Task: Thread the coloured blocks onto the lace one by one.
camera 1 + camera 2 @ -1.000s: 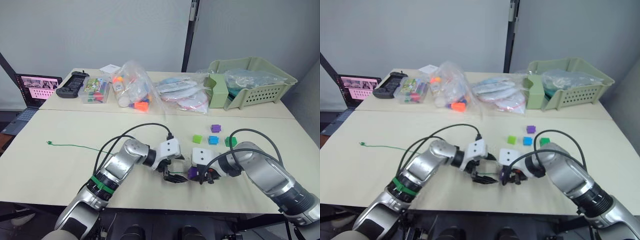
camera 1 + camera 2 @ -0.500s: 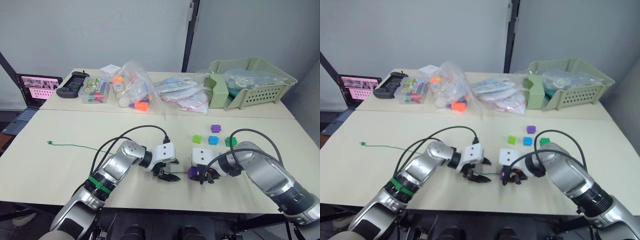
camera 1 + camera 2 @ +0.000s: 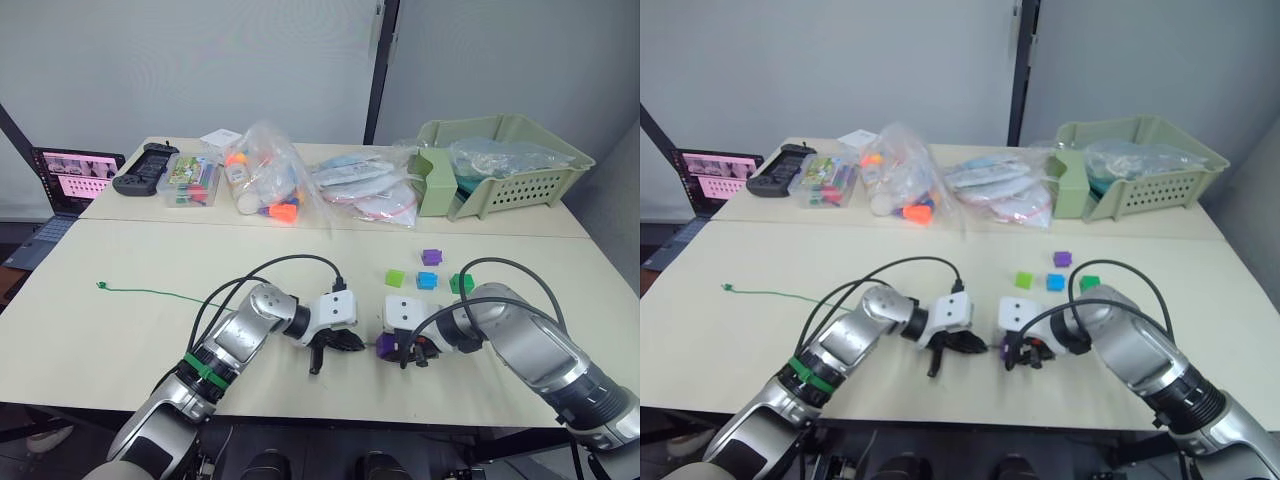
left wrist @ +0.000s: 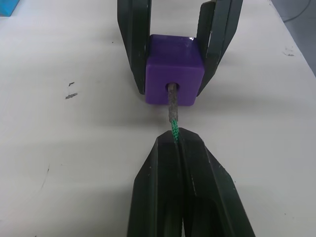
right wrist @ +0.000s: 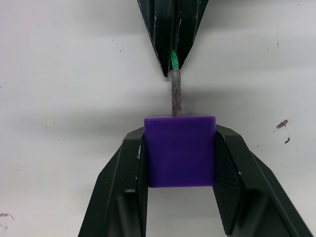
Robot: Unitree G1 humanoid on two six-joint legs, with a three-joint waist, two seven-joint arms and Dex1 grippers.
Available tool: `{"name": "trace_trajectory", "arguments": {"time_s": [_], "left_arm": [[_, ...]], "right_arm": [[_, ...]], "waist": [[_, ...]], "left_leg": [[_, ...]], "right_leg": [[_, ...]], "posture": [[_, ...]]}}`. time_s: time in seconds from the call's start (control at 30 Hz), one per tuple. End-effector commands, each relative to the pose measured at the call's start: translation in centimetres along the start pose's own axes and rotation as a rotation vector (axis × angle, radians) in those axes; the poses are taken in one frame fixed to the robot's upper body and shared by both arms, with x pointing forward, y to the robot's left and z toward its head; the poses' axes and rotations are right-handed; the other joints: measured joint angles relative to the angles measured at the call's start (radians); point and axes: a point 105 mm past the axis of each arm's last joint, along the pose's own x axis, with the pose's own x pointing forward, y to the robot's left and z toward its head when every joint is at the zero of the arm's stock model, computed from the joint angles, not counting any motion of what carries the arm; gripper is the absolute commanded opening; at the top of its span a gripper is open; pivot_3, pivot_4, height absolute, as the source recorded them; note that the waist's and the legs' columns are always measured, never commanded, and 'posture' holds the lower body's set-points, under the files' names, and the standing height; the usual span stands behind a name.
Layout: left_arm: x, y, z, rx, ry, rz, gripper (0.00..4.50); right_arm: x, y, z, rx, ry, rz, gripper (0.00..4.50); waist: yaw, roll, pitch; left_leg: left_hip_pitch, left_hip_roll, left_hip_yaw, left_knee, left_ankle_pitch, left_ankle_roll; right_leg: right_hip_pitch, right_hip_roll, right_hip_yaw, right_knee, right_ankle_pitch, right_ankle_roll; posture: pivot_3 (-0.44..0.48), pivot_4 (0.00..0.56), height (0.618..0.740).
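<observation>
At lower centre, with the right claw (image 4: 180, 64) clamping the purple block (image 4: 175, 69) and the left claw (image 4: 176, 148) pinching the lace (image 4: 173, 111), keep the tip level and feed straight through the hole.

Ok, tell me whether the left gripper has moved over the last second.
Yes. The left gripper drew back leftward from the small purple plastic cube, then returned toward it; that cube stayed put in the right gripper.

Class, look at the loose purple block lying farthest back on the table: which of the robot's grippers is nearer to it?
Right. The right gripper, shut on another purple cube, sits just in front of the loose purple block; the left gripper, pinching the lace, is farther off to the left.
</observation>
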Motion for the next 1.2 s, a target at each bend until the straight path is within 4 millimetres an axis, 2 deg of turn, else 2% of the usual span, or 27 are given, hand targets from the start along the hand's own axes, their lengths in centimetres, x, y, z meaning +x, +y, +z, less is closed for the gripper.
{"name": "trace_trajectory", "arguments": {"time_s": [0.03, 0.17, 0.47, 0.67, 0.73, 0.83, 0.93, 0.97, 1.03, 1.2], "left_arm": [[0.4, -0.1, 1.6, 0.043, -0.029, -0.002, 0.00], [1.2, 0.0, 2.1, 0.034, -0.043, 0.002, 0.00], [1.4, 0.3, 2.4, 0.027, -0.059, 0.015, 0.00], [0.8, 0.2, 2.4, 0.002, -0.066, 0.009, 1.82], [0.2, 0.4, 2.3, 0.004, -0.063, 0.018, 2.58], [-0.7, 0.8, 2.3, 0.006, -0.060, 0.030, 3.44], [-1.5, 1.0, 2.4, 0.009, -0.064, 0.033, 4.49], [-1.8, 1.0, 2.4, 0.014, -0.065, 0.035, 4.49], [-2.3, 1.2, 2.6, 0.031, -0.069, 0.044, 4.50], [-3.2, 1.2, 2.4, 0.068, -0.070, 0.025, 4.50]], "right_arm": [[-0.4, -0.2, 0.2, -0.007, -0.001, -0.016, 1.18], [-0.4, -0.2, 0.2, -0.007, 0.000, -0.015, 1.18], [-0.5, -0.1, 0.0, -0.003, 0.006, -0.016, 1.18], [-0.4, -0.2, 0.0, -0.003, 0.005, -0.019, 1.18], [-0.4, -0.2, 0.0, -0.002, 0.005, -0.020, 1.18], [-0.3, -0.3, 0.1, -0.005, 0.002, -0.026, 1.18], [-0.3, -0.4, 0.1, -0.008, 0.002, -0.030, 1.18], [-0.3, -0.5, 0.2, -0.009, 0.002, -0.035, 1.18], [-0.4, -0.6, 0.2, -0.008, -0.002, -0.043, 2.25], [-1.3, -0.9, 0.4, -0.009, -0.006, -0.063, 3.96]], "waist": [[0.000, 0.000, 0.000], [0.000, 0.000, 0.000], [0.001, 0.000, 0.000], [0.000, 0.000, 0.000], [0.000, 0.000, 0.000], [0.000, 0.000, 0.000], [0.000, 0.000, 0.000], [0.000, 0.000, 0.000], [-0.001, 0.000, 0.000], [0.000, 0.000, 0.000]], "left_leg": [[0.000, 0.000, 0.000, 0.000, 0.000, 0.000], [0.000, 0.000, 0.000, 0.000, 0.000, 0.000], [0.000, 0.000, 0.000, 0.000, 0.000, 0.000], [0.000, 0.000, 0.000, 0.000, 0.000, 0.000], [0.000, 0.000, 0.000, 0.000, 0.000, 0.000], [0.000, 0.000, 0.000, 0.000, 0.000, 0.000], [0.000, 0.000, 0.000, 0.000, 0.000, 0.000], [0.000, 0.000, 0.000, 0.000, 0.000, 0.000], [0.000, 0.000, 0.000, 0.000, 0.000, 0.000], [0.000, 0.000, 0.000, 0.000, 0.000, 0.000]], "right_leg": [[0.000, 0.000, 0.000, 0.000, 0.000, 0.000], [0.000, 0.000, 0.000, 0.000, 0.000, 0.000], [0.000, 0.000, 0.000, 0.000, 0.000, 0.000], [0.000, 0.000, 0.000, 0.000, 0.000, 0.000], [0.000, 0.000, 0.000, 0.000, 0.000, 0.000], [0.000, 0.000, 0.000, 0.000, 0.000, 0.000], [0.000, 0.000, 0.000, 0.000, 0.000, 0.000], [0.000, 0.000, 0.000, 0.000, 0.000, 0.000], [0.000, 0.000, 0.000, 0.000, 0.000, 0.000], [0.000, 0.000, 0.000, 0.000, 0.000, 0.000]], "posture": [[0.000, 0.150, 0.737], [0.000, 0.150, 0.737], [0.000, 0.150, 0.737], [0.000, 0.150, 0.737], [0.000, 0.150, 0.737], [0.000, 0.150, 0.737], [0.000, 0.150, 0.737], [0.000, 0.150, 0.737], [0.000, 0.150, 0.737], [0.000, 0.150, 0.737]]}}
